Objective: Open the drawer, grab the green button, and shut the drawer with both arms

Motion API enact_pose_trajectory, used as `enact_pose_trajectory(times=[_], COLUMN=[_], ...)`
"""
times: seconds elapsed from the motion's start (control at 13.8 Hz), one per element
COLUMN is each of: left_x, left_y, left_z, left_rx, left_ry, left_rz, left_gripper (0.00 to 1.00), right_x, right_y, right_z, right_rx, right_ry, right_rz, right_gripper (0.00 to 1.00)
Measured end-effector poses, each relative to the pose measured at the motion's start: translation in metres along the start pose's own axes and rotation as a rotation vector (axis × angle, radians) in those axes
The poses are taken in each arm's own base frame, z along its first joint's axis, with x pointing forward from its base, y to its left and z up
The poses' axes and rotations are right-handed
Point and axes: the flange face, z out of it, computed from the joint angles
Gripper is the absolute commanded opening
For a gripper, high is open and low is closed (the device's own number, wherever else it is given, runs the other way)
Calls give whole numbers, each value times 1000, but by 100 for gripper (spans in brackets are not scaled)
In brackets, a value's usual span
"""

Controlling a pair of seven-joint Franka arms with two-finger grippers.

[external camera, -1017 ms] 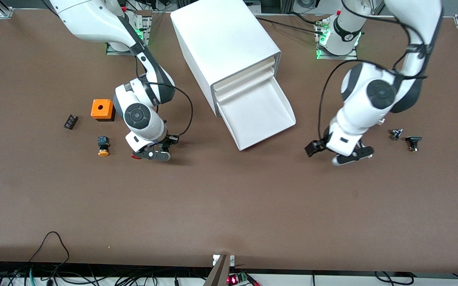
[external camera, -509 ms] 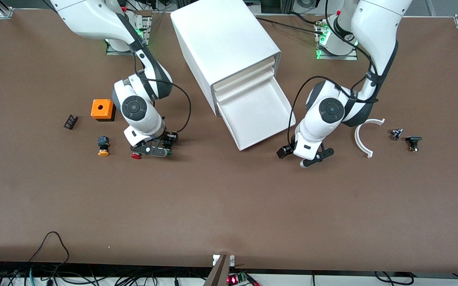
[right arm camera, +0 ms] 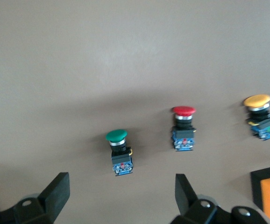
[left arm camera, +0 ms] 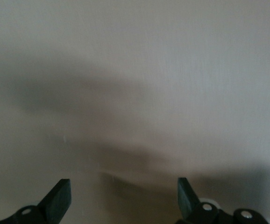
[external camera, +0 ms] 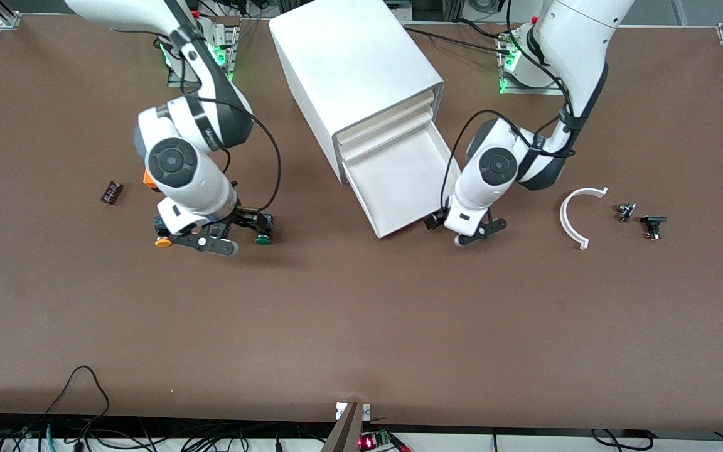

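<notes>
Right gripper [external camera: 211, 242], jaws spread and empty, hangs over the table [external camera: 361, 326] above three push buttons lying in a row toward the right arm's end: one green button [right arm camera: 118, 151], one red button [right arm camera: 183, 129], one yellow button [right arm camera: 262, 120]. Each lies on its side, long axis pointing cap-first at the front camera. Left gripper [external camera: 462, 231], jaws apart and empty, sits just beside the front corner of the one pulled-out drawer [external camera: 399, 182].

Brown table [external camera: 361, 326], white cabinet [external camera: 349, 63], 3 push buttons (green [external camera: 263, 238], red, yellow), curved white piece [external camera: 572, 216]
</notes>
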Motion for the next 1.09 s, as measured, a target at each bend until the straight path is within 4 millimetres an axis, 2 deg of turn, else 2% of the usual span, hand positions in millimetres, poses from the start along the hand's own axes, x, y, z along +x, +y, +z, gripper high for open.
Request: enact_pose_trajectory(times=[0.15, 0.29, 0.44, 0.65, 0.87, 1.09], left_x=[-26, -51, -79, -110, -134, -156], left_y=[6, 13, 21, 28, 37, 42], left_z=[1, 1, 3, 5, 6, 8], left_rx=[19, 43, 64, 104, 111, 116], left_ry=[-30, -63, -94, -140, -161, -178], left_rz=[38, 78, 124, 177, 220, 259], left_gripper=[100, 100, 100, 100, 100, 100], right_x=[15, 28, 39, 48, 47, 33], right_y=[13, 33, 65, 115, 157, 175], right_z=[-25, -41, -59, -88, -119, -163], right_rx=[16, 29, 22, 13, 3, -14], right_ry=[28, 51, 48, 46, 36, 3], right_rz=[9, -7, -28, -83, -69, -53], right_gripper=[100, 100, 100, 100, 100, 100])
